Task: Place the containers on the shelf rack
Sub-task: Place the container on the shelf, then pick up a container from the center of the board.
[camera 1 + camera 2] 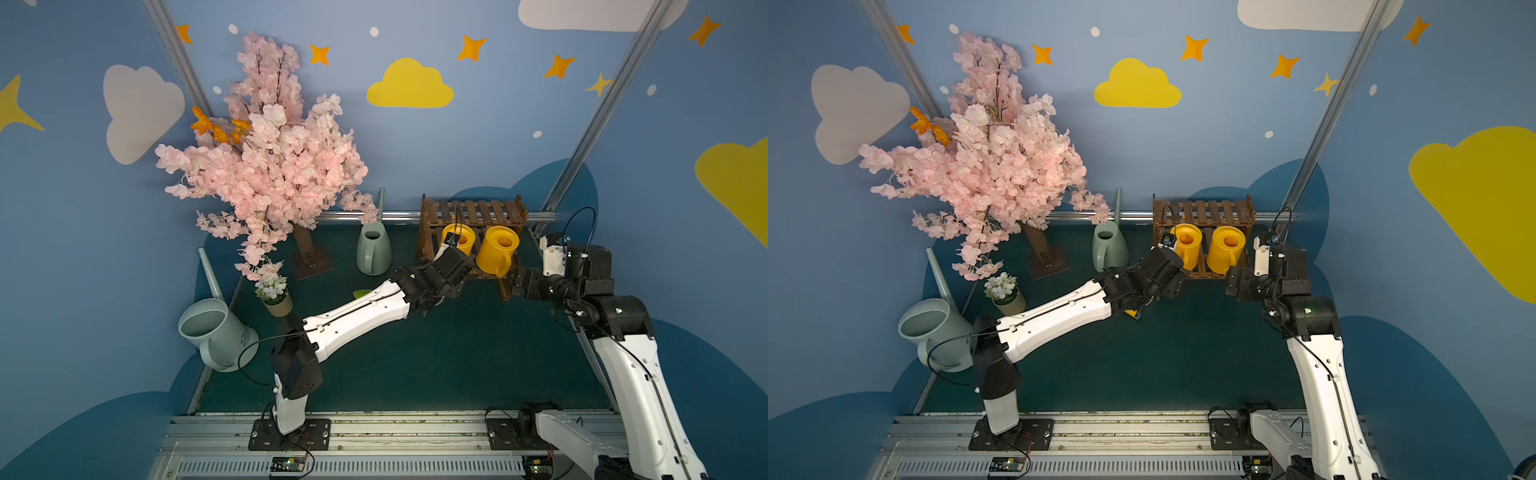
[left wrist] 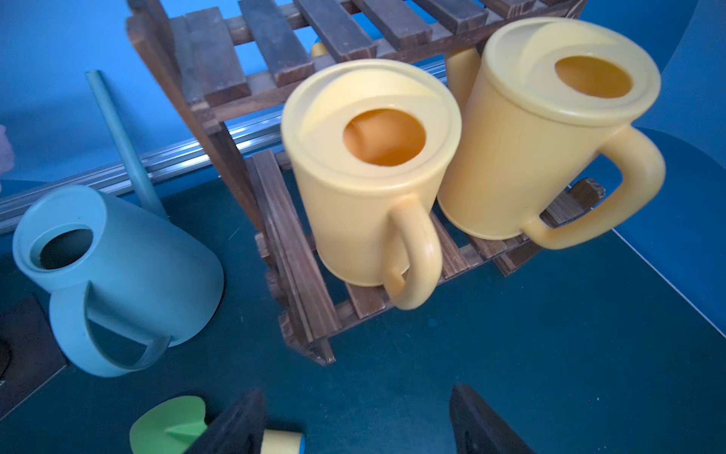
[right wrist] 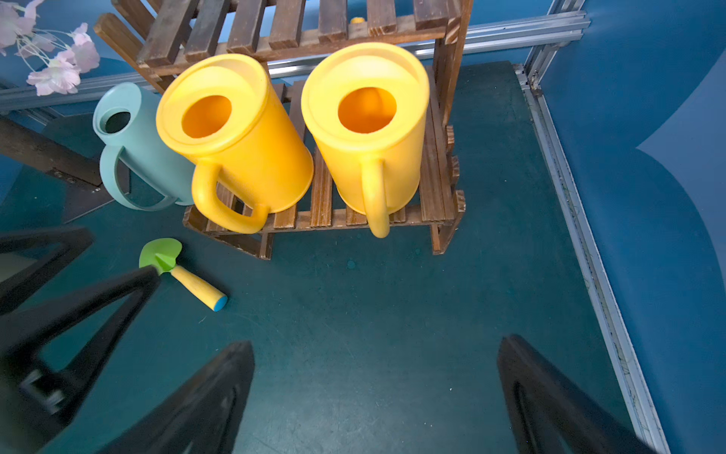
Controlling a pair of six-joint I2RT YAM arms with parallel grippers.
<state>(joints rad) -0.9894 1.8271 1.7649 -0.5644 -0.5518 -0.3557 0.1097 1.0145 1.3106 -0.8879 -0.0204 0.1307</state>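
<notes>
Top views show front green can (image 1: pixel 226 332); wrist views, only rear can (image 2: pixel 129 267).

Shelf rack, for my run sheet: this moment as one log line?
shelf rack: yellow cans on lower tier | green cans: off rack | left gripper: open, empty | right gripper: open, empty

No text, label, brand or number can be read. The pale green-grey plastic watering can (image 1: pixel 224 336) nearest the camera bears a faint dark mark on its side, too small to read.
</notes>
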